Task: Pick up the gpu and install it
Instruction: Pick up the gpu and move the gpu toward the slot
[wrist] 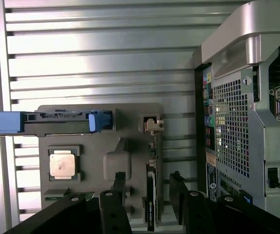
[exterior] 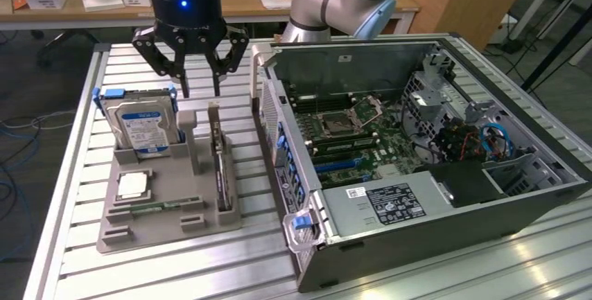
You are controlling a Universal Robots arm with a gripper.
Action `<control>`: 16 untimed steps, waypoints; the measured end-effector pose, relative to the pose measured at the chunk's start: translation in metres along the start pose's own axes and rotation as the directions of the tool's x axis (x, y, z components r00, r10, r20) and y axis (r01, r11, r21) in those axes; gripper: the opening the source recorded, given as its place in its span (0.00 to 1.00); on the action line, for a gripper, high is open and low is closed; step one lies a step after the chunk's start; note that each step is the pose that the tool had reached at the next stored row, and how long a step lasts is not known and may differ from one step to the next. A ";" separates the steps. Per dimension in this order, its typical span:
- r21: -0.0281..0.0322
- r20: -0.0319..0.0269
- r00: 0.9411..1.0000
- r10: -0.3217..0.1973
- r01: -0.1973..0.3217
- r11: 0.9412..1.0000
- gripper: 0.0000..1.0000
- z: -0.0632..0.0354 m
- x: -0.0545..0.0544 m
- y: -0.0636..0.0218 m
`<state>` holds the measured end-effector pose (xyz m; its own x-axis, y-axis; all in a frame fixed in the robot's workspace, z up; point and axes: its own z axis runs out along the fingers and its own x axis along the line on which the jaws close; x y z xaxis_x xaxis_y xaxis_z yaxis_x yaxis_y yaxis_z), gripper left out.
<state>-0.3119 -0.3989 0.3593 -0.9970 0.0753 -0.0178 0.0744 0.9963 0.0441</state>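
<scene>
- Gripper point(exterior: 201, 95) on my end: two black fingers spread wide, pinching nothing, hovering over the gpu point(exterior: 220, 168).
- One gpu, a thin dark card, upright on its edge in the grey plastic tray point(exterior: 166, 234).
- One silver hard drive point(exterior: 141, 128), one square chip point(exterior: 134, 186), one open metal case point(exterior: 416, 231).

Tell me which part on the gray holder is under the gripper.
The thin dark graphics card, standing on edge under the gripper; the blue-railed hard drive stands aside.

Exterior view looks down obliquely, wrist view straight down, both sharing the tray point(exterior: 152, 229) point(wrist: 125, 122)
</scene>
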 end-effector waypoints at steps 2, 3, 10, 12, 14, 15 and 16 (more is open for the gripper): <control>0.000 0.000 1.000 0.000 0.000 1.000 0.49 0.0001 0.000 -0.0001; 0.000 0.000 1.000 0.000 0.000 1.000 0.49 0.0001 0.000 -0.0003; 0.000 0.000 1.000 0.000 0.000 1.000 0.49 0.0002 -0.001 -0.0021; 0.000 0.000 1.000 0.000 0.000 1.000 0.49 0.0002 -0.001 -0.0023; 0.000 0.000 1.000 0.000 0.000 1.000 0.49 0.0002 -0.001 -0.0025; 0.003 0.000 1.000 0.000 0.000 1.000 0.49 0.0004 -0.001 -0.0044; 0.003 0.000 1.000 0.000 0.000 1.000 0.49 0.0016 -0.001 -0.0069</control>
<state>-0.3114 -0.4057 0.3575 -0.9970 0.0752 -0.0180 0.0744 0.9964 0.0407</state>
